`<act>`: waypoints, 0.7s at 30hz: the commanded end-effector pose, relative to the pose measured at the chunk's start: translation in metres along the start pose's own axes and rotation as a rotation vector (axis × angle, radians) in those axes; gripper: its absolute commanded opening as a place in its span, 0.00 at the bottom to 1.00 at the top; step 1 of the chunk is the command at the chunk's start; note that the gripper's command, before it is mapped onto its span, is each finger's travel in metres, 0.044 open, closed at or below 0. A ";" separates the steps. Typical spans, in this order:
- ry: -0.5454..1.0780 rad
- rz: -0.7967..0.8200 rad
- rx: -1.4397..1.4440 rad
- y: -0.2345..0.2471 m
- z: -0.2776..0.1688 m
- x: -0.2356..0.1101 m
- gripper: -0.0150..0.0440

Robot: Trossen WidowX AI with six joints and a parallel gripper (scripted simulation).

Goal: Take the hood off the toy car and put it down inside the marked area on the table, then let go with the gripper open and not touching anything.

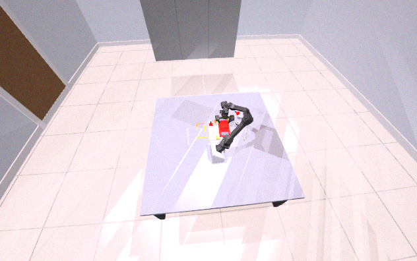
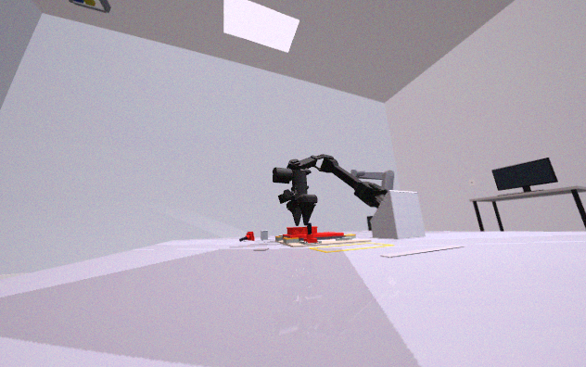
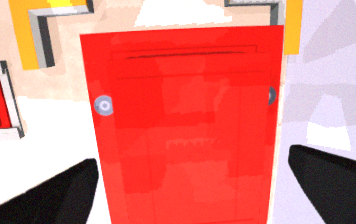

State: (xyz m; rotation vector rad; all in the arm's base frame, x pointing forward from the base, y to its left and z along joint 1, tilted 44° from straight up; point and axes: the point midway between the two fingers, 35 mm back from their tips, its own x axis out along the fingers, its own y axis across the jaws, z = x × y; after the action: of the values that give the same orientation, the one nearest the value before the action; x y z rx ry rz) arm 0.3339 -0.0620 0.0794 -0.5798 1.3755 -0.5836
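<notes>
Wrist: fingers wide apart, empty.

flat red hood (image 3: 185, 125) on toy car (image 1: 224, 128), yellow-outlined marked area (image 1: 201, 130) beside

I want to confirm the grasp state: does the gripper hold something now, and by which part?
Nothing is held. The gripper hangs open above the red hood, its fingers apart on either side, not touching it.

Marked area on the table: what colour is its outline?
Yellow. The marked area is a thin yellow rectangle outline, clearest in the top view, left of the toy car.
</notes>
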 end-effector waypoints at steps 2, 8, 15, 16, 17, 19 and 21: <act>0.008 -0.005 -0.006 0.000 -0.001 0.005 1.00; 0.008 -0.005 -0.006 0.000 -0.001 0.008 1.00; 0.008 -0.005 -0.006 0.000 -0.001 0.011 1.00; 0.008 -0.005 -0.006 0.000 -0.001 0.012 1.00; 0.008 -0.005 -0.006 0.000 -0.001 0.012 1.00; 0.008 -0.005 -0.006 0.000 -0.001 0.013 1.00; 0.008 -0.005 -0.006 0.000 -0.001 0.014 1.00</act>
State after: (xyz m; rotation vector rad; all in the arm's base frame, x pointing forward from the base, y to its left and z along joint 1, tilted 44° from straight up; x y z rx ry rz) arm 0.3357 -0.0683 0.0733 -0.5796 1.3718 -0.5836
